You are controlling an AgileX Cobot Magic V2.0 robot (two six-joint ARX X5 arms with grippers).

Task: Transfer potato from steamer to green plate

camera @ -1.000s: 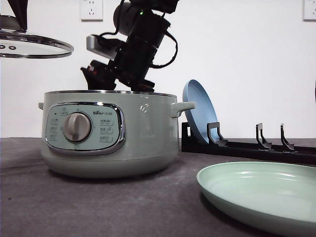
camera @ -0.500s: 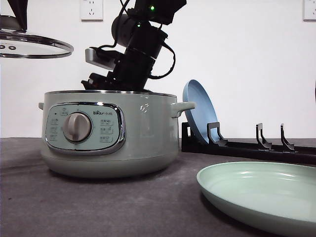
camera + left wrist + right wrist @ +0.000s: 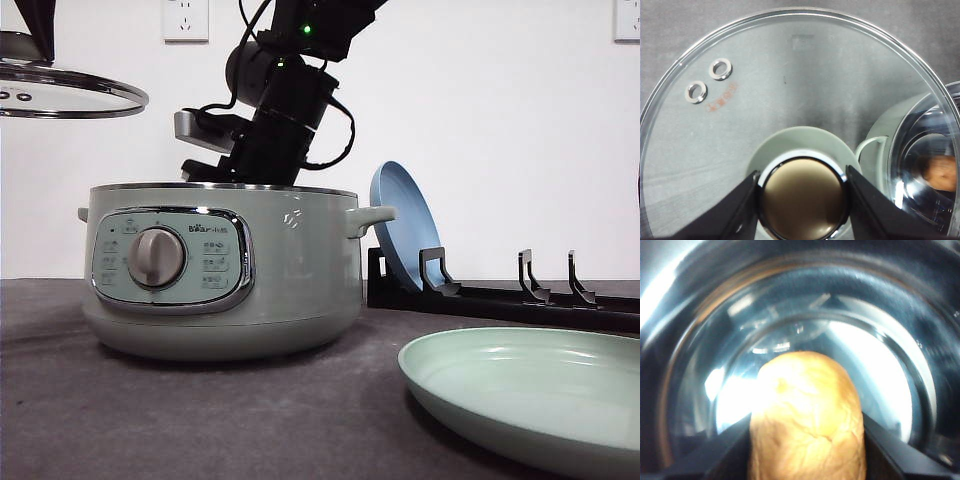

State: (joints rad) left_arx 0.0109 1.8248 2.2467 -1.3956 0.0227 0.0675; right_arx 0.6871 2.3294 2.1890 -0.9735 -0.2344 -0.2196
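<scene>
- Potato (image 3: pixel 807 415) between the right claw (image 3: pixel 807 460) fingers, one dark finger at each flank, down inside the shiny steamer (image 3: pixel 225 270) bowl.
- Closed against the potato or not: could not tell.
- Left claw (image 3: pixel 802 192) clamped on the knob of the glass lid (image 3: pixel 765 90), raised clear beside the steamer.
- Green plate (image 3: pixel 530 395) on the worktop (image 3: pixel 200 420), well apart from both claws.

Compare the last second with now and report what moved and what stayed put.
The right arm has gone lower into the steamer, so less of its wrist shows above the rim in the front view. Its fingers now flank the potato; whether they grip it cannot be told. Unchanged: the left gripper holds the glass lid raised, and the green plate and blue plate sit where they were.
</scene>
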